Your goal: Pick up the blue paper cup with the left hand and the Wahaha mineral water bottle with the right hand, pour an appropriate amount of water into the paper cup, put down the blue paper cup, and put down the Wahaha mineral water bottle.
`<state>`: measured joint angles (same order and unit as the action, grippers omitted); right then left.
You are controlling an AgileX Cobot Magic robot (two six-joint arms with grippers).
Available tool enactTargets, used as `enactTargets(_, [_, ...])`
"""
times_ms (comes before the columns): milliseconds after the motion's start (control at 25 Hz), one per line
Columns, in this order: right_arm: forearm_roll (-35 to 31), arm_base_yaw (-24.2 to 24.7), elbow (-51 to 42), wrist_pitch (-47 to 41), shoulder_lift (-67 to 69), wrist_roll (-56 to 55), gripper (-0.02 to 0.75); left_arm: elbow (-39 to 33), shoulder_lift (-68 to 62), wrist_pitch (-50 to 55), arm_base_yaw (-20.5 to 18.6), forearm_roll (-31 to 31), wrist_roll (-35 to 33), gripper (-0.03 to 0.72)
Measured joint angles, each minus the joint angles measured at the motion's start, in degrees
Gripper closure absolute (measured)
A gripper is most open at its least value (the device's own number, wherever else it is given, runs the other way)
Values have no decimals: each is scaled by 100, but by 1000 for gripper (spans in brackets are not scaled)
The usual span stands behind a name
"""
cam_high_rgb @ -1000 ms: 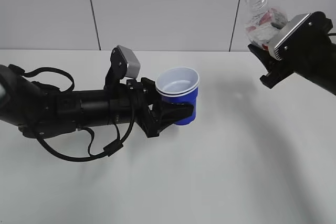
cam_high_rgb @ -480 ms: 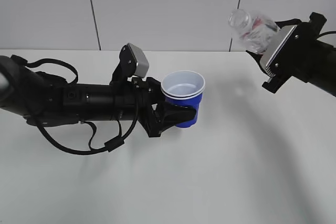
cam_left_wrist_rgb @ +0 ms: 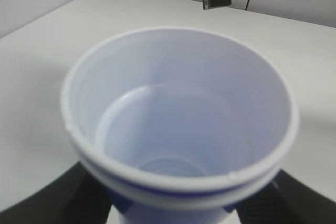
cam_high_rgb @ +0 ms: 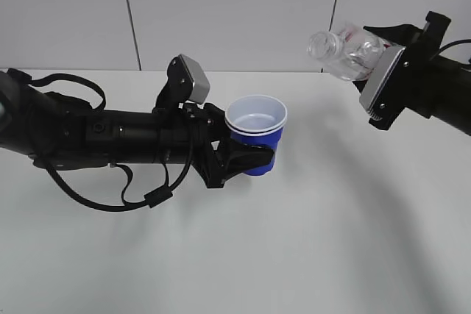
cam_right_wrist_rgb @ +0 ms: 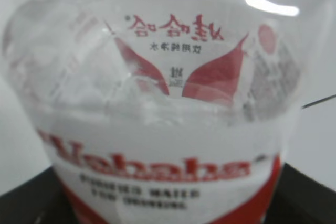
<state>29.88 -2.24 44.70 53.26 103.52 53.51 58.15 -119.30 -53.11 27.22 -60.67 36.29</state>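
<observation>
My left gripper [cam_high_rgb: 246, 161] is clamped around the cup [cam_high_rgb: 256, 135], held upright above the table [cam_high_rgb: 309, 240] at centre frame, mouth up. In the left wrist view the cup [cam_left_wrist_rgb: 178, 124] looks empty, white inside. My right gripper [cam_high_rgb: 383, 82] grips the bottle [cam_high_rgb: 346, 53] at upper right, tipped nearly flat, long axis running left-right, open neck pointing left toward the cup. The neck sits up and right of the cup rim, well apart, not over it; I judge the pour needs the mouth brought above the rim first. The bottle body is mostly visible, extending left from my right gripper. The right wrist view shows only the label [cam_right_wrist_rgb: 168, 177]; water level is hard to make out.
</observation>
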Motion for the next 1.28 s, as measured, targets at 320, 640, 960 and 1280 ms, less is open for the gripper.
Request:
enactTargets(320, [-212,-299,164,0,0,394,245,85,0,-22,0,-344,193,197])
enactTargets(640, [-338,-299,186,-62,0,531,245,85,0,-503,0,-722,228,197])
enactTargets(960, [-337,-299,211,-70,107,824,245,85,0,-530,0,-743,236,197])
enactTargets(1280, [-215,-299,221,-70,107,1007,245,85,0,-530,0,-767,240,197])
